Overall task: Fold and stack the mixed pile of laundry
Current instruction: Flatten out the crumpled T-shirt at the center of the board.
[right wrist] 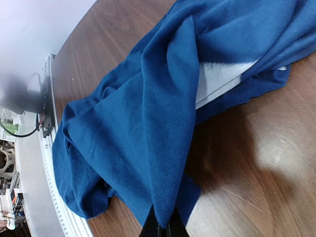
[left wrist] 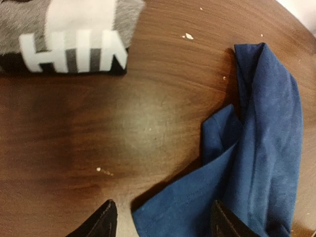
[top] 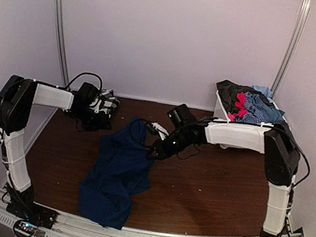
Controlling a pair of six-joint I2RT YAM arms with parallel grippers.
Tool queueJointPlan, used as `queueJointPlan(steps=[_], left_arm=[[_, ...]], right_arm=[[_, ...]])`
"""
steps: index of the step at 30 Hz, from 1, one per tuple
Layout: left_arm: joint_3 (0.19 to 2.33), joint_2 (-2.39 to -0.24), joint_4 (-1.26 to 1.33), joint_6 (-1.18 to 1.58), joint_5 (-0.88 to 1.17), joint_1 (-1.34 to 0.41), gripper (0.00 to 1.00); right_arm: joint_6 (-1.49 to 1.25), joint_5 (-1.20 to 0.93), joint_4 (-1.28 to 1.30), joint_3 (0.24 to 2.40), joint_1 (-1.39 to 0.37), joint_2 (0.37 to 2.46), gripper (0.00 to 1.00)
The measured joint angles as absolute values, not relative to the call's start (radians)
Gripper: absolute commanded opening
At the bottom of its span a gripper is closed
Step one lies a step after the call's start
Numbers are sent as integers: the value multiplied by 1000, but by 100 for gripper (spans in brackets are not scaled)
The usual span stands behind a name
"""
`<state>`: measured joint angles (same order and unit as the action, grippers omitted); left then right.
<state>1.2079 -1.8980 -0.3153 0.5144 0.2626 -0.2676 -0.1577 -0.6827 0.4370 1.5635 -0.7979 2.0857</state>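
Navy blue garment (top: 116, 172) lies crumpled on the table (top: 212, 193), lower centre-left of the top view; right gripper (right wrist: 162, 228) is clamped on a fold at its upper right edge. Left gripper (left wrist: 163, 223) stands wide, holding nothing, above the garment's corner, with the checked shirt (left wrist: 74, 44) at upper left of that wrist view. Other laundry (top: 249, 103) is heaped in the white bin (top: 222, 109), upper right.
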Motion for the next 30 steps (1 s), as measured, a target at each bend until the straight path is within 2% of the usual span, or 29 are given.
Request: queueJointPlan(steps=[4,9,10,11,14,15,22,30], left_arm=[[1340,-1995,-389,459,146,-348,65],[1446,-2098,-475,400,-12,-450,57],[1454,-2104,-484,392,-31,-466,51],[1456,-2106,-489,387,-54,-477,42],[1454,-2107,-500,377,-83,-485,4],[1454,-2107,-499,380,-86,-485,0],[1387,-2007,-527,376,-98,-443,0],[1489,-1585,-543,348,-108,-327,0]], right_arm=[[-163,-679,393,1441,-720,1945,0],[-173,-665,354,1312,-655,1924,0],[-176,-659,355,1279,-647,1922,0],[-180,-654,358,1254,-638,1919,0],[-183,-635,380,1169,-600,1873,0],[-182,-625,391,1157,-584,1852,0],[-154,-526,456,1198,-456,1681,0],[-126,-385,569,1365,-334,1522,0]])
